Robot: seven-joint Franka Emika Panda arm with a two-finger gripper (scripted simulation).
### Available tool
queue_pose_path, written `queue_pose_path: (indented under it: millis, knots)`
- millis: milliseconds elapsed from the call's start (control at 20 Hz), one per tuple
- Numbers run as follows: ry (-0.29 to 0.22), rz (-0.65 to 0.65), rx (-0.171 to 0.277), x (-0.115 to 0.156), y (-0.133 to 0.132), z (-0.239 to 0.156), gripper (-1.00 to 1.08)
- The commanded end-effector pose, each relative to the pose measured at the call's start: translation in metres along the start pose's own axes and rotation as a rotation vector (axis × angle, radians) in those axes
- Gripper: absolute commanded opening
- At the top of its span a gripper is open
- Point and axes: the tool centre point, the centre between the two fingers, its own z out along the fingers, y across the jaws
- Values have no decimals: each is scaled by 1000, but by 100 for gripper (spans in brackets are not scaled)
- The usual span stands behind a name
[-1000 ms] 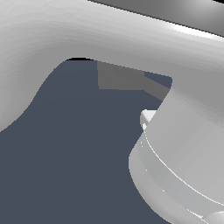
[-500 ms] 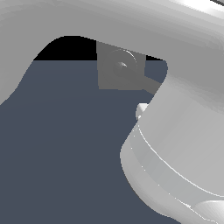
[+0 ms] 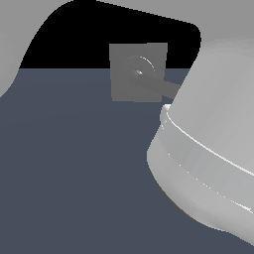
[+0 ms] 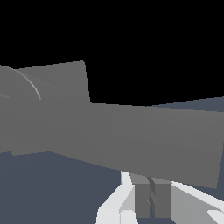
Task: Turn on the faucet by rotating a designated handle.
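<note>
The faucet [image 3: 138, 72] stands at the far side of the floor, face toward the camera. Its handle [image 3: 161, 87] runs from the hub toward the exterior view's right, slightly downward, passing behind the arm [image 3: 208, 149]. The gripper [image 4: 151, 205] sits just beside the handle; its opening cannot be judged.

A bare simulated scene: flat slate-blue floor [image 3: 74, 173] under a black void

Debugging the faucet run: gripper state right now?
Gripper: cannot be told; only finger bases show, right below the handle, tips hidden.
</note>
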Motion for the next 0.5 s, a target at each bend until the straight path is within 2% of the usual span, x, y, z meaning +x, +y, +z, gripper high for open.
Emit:
queue_pose_path:
  millis: [0,450]
  knots:
    - [24,-13,0,19,3,2,-100]
    - [28,-40,1,54,7,2,-100]
